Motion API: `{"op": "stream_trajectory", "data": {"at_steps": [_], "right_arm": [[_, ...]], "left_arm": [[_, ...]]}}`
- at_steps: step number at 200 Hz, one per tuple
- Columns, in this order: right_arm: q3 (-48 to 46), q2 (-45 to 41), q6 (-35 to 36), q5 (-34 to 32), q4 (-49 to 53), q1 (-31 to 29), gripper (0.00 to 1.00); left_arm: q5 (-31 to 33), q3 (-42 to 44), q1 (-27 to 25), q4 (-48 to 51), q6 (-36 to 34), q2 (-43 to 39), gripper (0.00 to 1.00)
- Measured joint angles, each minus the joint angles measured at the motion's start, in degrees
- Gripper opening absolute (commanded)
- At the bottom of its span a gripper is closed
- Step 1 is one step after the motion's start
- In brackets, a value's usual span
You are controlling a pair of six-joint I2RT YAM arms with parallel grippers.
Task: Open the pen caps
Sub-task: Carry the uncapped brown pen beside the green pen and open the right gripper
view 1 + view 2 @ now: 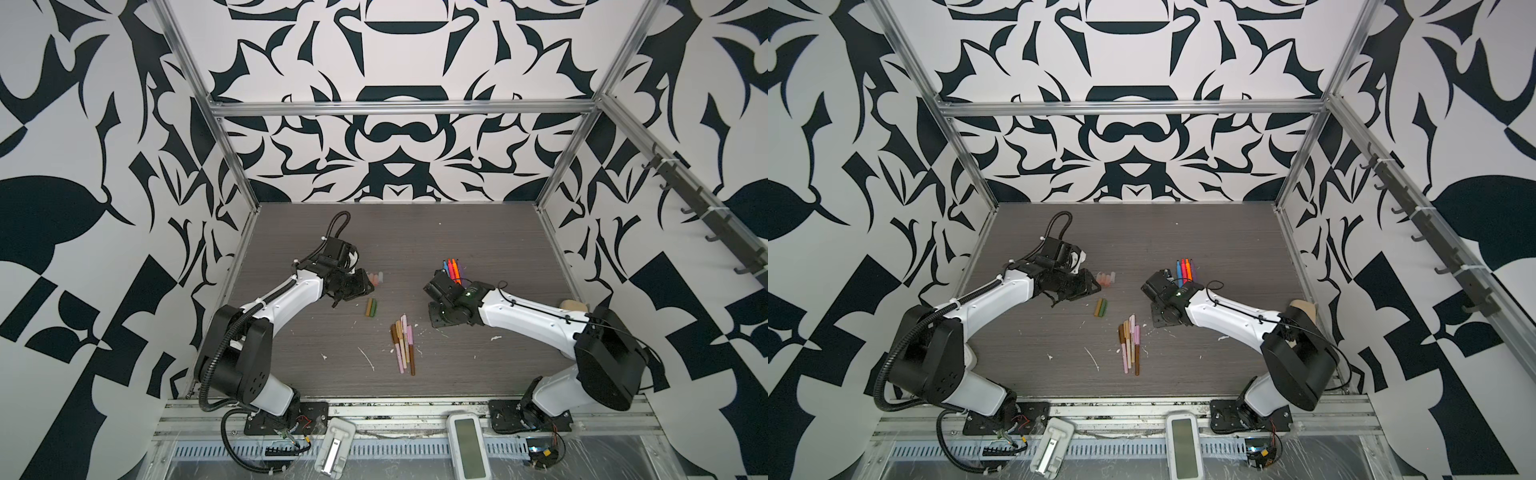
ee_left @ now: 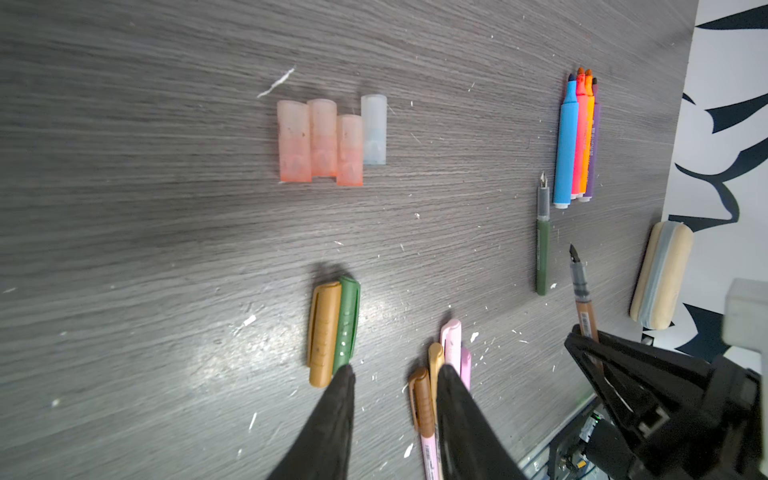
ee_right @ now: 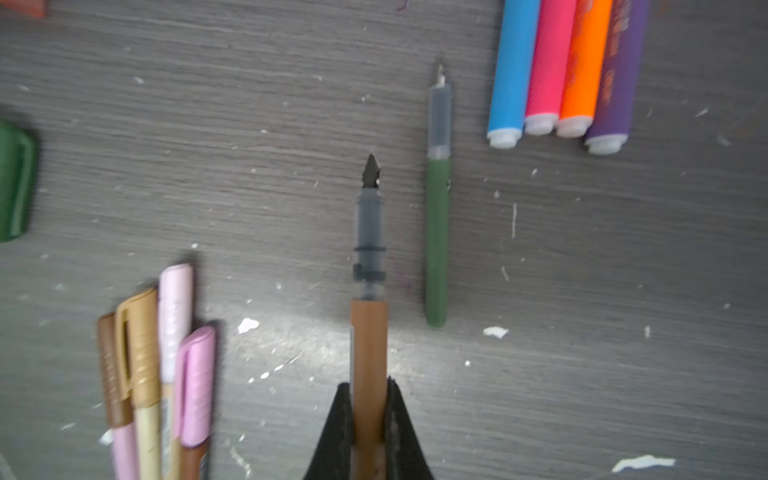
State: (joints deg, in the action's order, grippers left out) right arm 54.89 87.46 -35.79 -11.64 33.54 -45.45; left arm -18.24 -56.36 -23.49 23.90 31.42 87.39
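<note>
My right gripper (image 3: 369, 386) is shut on a brown pen (image 3: 369, 332); its cap is off and the dark nib (image 3: 371, 170) points away. A green uncapped pen (image 3: 437, 232) lies beside it, then the blue, red, orange and purple pens (image 3: 561, 66), also uncapped. Several capped slim pens (image 1: 403, 343) lie mid-table. My left gripper (image 2: 397, 370) is open and empty, hovering by a tan cap (image 2: 324, 332) and a green cap (image 2: 347, 324). Translucent pinkish caps (image 2: 320, 141) and a clear one (image 2: 374, 129) lie in a row beyond. In both top views the left gripper (image 1: 357, 286) and the right gripper (image 1: 1156, 286) face each other.
A beige and pale-blue roll (image 2: 661, 274) lies by the right wall. White flecks (image 1: 368, 359) are scattered over the grey table (image 1: 457, 374). Two pale devices (image 1: 467, 444) sit on the front rail.
</note>
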Motion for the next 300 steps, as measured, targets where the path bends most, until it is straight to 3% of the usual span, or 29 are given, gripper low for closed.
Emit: {"op": "stream_trajectory", "data": {"at_steps": [39,138,179,300], "right_arm": [[4.5,5.6,0.3,-4.0,1.9,0.0,0.12],[11.3,16.3,0.2,-9.9,5.5,0.0,0.14],[11.8,17.3,0.2,-10.4,6.2,0.0,0.27],[12.9,18.0,0.2,-10.7,7.4,-0.2,0.25]], "left_arm": [[-0.3,0.0,0.7,0.0,-0.3,0.0,0.37],[-1.1,0.7,1.9,0.0,-0.6,0.0,0.37],[-1.3,0.7,2.0,-0.1,-0.7,0.0,0.37],[-2.4,1.6,2.0,-0.3,-0.6,0.0,0.37]]}}
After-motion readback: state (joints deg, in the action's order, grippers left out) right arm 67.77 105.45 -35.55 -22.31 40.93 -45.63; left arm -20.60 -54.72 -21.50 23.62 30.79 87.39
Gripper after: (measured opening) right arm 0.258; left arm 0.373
